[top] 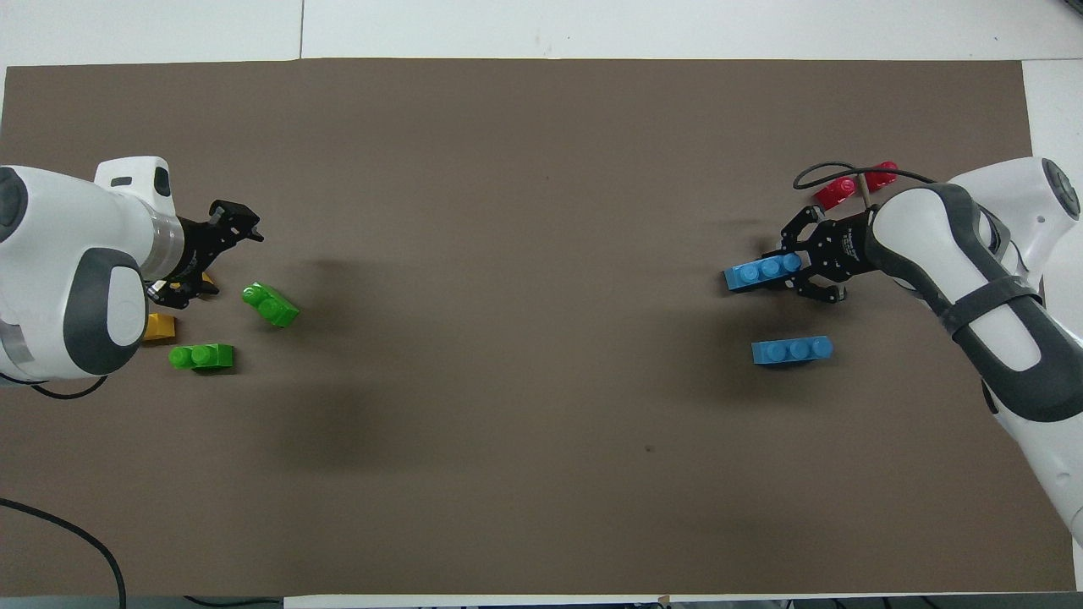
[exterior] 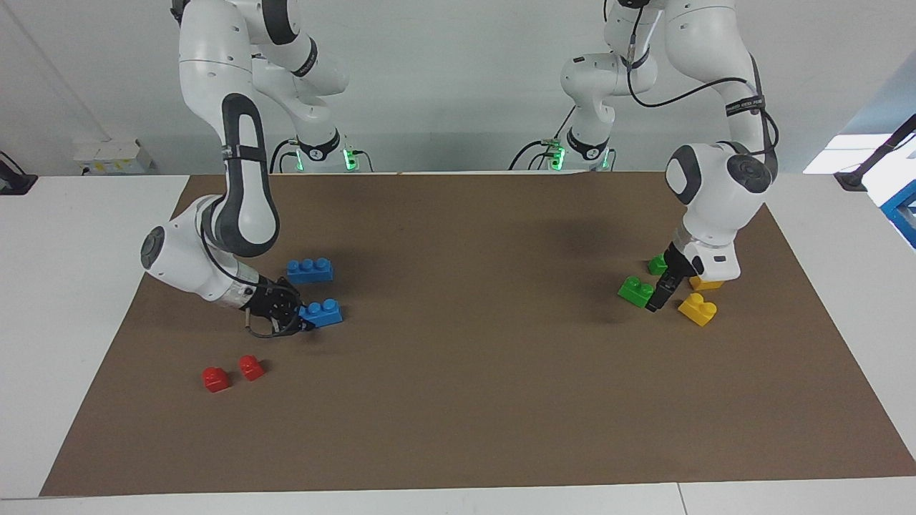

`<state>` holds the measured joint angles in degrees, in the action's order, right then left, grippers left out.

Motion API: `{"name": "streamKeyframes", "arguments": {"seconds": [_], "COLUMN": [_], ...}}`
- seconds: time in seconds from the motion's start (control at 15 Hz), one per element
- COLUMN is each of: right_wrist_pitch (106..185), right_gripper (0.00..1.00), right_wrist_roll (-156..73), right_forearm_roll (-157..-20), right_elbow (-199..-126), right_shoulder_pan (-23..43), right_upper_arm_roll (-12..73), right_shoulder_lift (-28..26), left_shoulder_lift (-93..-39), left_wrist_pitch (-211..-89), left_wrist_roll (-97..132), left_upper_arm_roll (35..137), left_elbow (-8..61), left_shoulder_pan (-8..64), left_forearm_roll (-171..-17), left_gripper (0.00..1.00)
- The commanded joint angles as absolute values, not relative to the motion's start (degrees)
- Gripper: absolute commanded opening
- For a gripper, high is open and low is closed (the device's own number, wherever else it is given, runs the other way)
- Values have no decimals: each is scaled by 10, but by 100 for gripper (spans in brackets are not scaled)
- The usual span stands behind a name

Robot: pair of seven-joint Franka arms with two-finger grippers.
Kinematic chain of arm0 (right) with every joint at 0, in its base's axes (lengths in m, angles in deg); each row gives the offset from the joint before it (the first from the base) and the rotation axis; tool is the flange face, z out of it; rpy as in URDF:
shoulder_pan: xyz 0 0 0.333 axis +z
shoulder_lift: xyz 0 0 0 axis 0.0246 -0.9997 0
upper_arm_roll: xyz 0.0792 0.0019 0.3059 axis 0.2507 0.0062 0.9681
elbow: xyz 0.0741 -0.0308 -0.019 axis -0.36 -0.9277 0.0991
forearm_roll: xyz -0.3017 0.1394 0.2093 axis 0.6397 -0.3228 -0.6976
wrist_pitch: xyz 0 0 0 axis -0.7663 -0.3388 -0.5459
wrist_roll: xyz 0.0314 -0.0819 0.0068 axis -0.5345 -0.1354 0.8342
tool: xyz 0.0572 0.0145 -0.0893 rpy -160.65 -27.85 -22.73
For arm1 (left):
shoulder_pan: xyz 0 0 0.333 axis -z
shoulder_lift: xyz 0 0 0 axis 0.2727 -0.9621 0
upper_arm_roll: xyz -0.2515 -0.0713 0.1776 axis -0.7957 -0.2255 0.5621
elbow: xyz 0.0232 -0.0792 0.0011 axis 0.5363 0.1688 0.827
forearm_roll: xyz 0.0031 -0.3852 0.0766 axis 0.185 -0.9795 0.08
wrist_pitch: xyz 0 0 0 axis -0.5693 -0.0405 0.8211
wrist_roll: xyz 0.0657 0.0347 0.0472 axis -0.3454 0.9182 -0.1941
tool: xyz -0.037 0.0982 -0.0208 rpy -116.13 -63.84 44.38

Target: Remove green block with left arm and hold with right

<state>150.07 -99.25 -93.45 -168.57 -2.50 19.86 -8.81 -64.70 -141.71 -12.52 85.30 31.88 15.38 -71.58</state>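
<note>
Two small green blocks lie at the left arm's end of the mat. One green block (exterior: 635,290) (top: 271,304) lies right beside my left gripper (exterior: 658,297) (top: 211,254), which is open, empty and well above the mat. The other green block (exterior: 656,265) (top: 201,356) lies nearer to the robots, partly hidden by the gripper in the facing view. My right gripper (exterior: 304,318) (top: 783,269) is low at the right arm's end of the mat, shut on one end of a blue brick (exterior: 322,312) (top: 757,273).
Two yellow bricks (exterior: 698,309) (exterior: 705,284) lie by the left gripper, one under its wrist (top: 159,326). A second blue three-stud brick (exterior: 309,270) (top: 792,349) and two red blocks (exterior: 215,379) (exterior: 251,367) lie near the right gripper. A brown mat (exterior: 458,400) covers the table.
</note>
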Motion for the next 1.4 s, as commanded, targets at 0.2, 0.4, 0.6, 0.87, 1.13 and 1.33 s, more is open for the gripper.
{"name": "streamKeyframes", "arguments": {"seconds": [0.2,0.4,0.6,0.87,1.13,1.33], "right_wrist_pitch": [1522,1515,1486,1394,1343,1291], "right_gripper": [0,27,90,98,99,100], "right_wrist_roll": [-965,-972,-999,-1059,-1064,-1061], "right_forearm_roll": [-923,-923,-922,-918,-880,-878], "right_elbow": [-1704,-1701,-1694,-1673,-1668,-1647], "right_shoulder_pan": [-34,-28,-21,-26,-29,-45], "right_upper_arm_roll": [206,206,206,204,204,203], "right_shoulder_lift": [-94,-92,-70,-3,66,106], "left_shoulder_lift": [-634,-604,-558,-540,-512,-515], "left_wrist_pitch": [-1273,-1229,-1171,-1046,-1032,-996], "left_wrist_roll": [60,143,233,298,318,318], "left_upper_arm_roll": [852,852,852,853,852,856], "left_elbow": [198,166,157,95,92,73], "left_shoulder_pan": [145,145,145,147,150,151], "left_forearm_roll": [-714,-688,-677,-676,-675,-679], "left_gripper": [100,100,100,100,100,100]}}
